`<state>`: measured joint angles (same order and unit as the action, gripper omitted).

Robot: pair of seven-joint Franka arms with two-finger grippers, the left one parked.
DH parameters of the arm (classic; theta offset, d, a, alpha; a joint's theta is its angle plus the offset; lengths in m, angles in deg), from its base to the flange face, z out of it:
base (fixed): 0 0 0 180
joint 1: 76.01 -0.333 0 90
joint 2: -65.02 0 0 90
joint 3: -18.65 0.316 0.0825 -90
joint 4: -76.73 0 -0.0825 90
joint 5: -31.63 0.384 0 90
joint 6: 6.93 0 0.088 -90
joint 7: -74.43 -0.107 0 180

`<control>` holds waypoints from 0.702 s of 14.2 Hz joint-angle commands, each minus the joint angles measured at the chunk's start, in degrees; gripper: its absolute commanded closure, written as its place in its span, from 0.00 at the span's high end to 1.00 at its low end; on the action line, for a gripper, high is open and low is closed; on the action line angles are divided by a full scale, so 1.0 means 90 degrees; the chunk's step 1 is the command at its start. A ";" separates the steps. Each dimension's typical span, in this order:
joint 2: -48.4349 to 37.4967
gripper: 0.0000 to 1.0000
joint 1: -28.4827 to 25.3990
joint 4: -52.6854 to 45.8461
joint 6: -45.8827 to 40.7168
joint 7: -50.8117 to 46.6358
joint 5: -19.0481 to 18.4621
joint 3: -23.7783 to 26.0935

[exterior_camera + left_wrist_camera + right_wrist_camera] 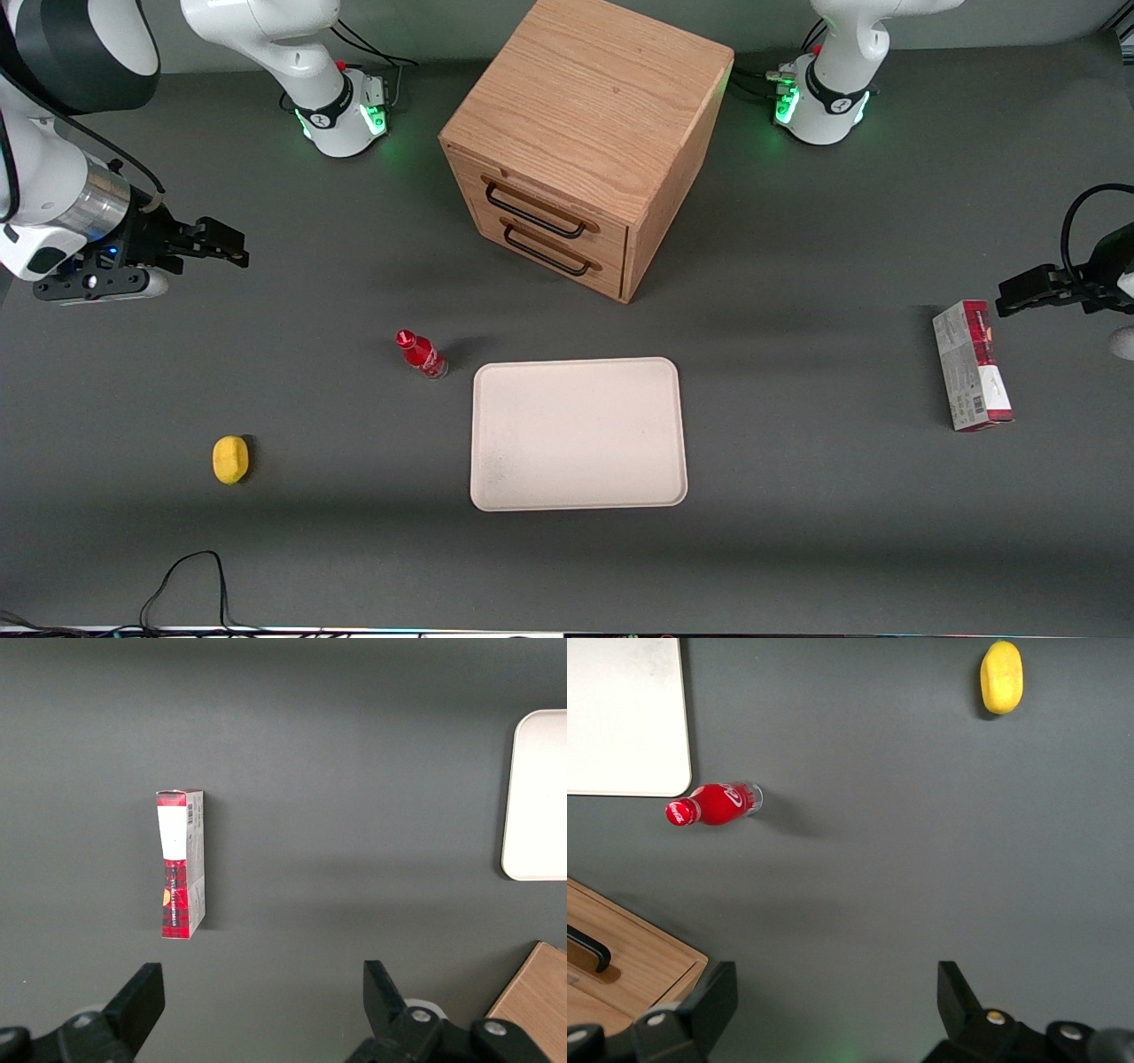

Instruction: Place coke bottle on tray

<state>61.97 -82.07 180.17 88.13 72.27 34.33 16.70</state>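
Observation:
The small red coke bottle (422,354) (713,804) stands on the dark table just off a corner of the cream-white tray (578,433) (625,718), apart from it. The tray holds nothing. My right gripper (232,248) (833,1010) hovers open and holding nothing at the working arm's end of the table, well away from the bottle and farther from the front camera than it. Its two black fingers (709,1005) stand wide apart over bare table.
A wooden drawer cabinet (585,142) (620,957) with two black handles stands farther from the front camera than the tray. A yellow lemon-like object (230,460) (1001,677) lies toward the working arm's end. A red-and-grey carton (972,365) (181,864) lies toward the parked arm's end.

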 commanded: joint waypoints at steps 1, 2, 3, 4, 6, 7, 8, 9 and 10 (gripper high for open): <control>0.0027 1.00 0.0087 -0.0184 -0.0210 0.0026 0.0100 0.0099; 0.0066 1.00 0.0058 -0.0310 -0.0258 0.0035 0.0100 0.0099; 0.0182 1.00 0.0038 -0.0427 -0.0278 0.0084 0.0100 0.0090; 0.0222 1.00 0.0019 -0.0506 -0.0346 0.0074 0.0100 0.0090; 0.0339 1.00 -0.0020 -0.0594 -0.0405 0.0006 0.0110 0.0119; 0.0378 1.00 -0.0088 -0.0633 -0.0405 -0.0100 0.0100 0.0119; 0.0572 1.00 -0.0205 -0.0875 -0.0405 -0.0469 0.0129 0.0119; 0.0777 1.00 -0.0322 -0.1119 -0.0415 -0.0724 0.0129 0.0119; 0.0856 1.00 -0.0555 -0.1306 -0.0492 -0.0968 0.0158 0.0119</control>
<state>65.81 -84.01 174.54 86.12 68.46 34.41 17.78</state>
